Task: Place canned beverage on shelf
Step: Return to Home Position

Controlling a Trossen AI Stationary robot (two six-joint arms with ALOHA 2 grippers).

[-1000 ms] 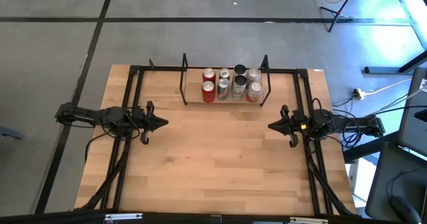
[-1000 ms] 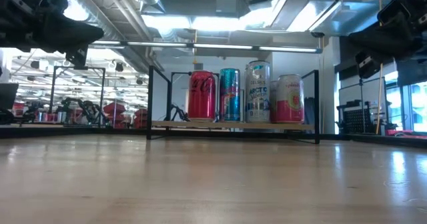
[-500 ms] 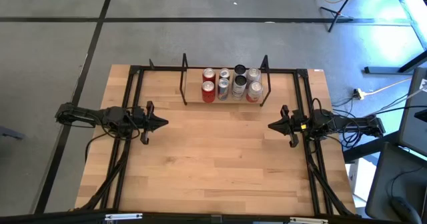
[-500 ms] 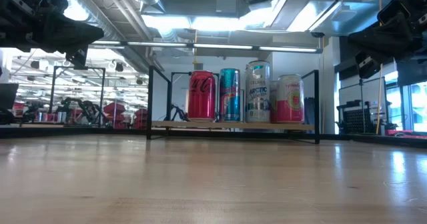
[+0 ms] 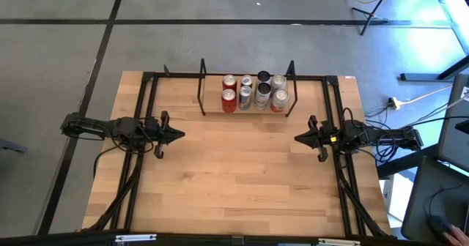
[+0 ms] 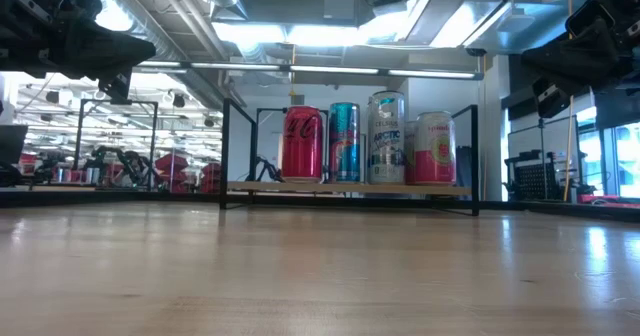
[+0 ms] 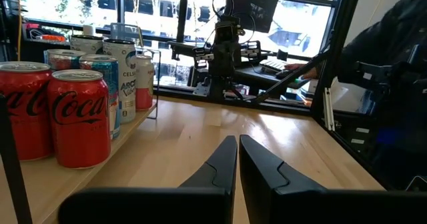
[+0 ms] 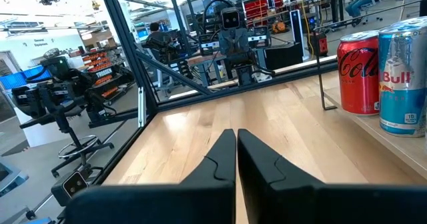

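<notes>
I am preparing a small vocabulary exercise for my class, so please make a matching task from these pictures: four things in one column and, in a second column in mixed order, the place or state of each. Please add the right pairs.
Column one:
1. left gripper
2. right gripper
3. shelf
4. red Coca-Cola cans

Column two:
a. on the shelf, at its end nearer the left gripper
b. shut, over the right side of the table
c. at the middle of the table's far side
d. shut, over the table's left side

Pairs: 1-d, 2-b, 3-c, 4-a.
</notes>
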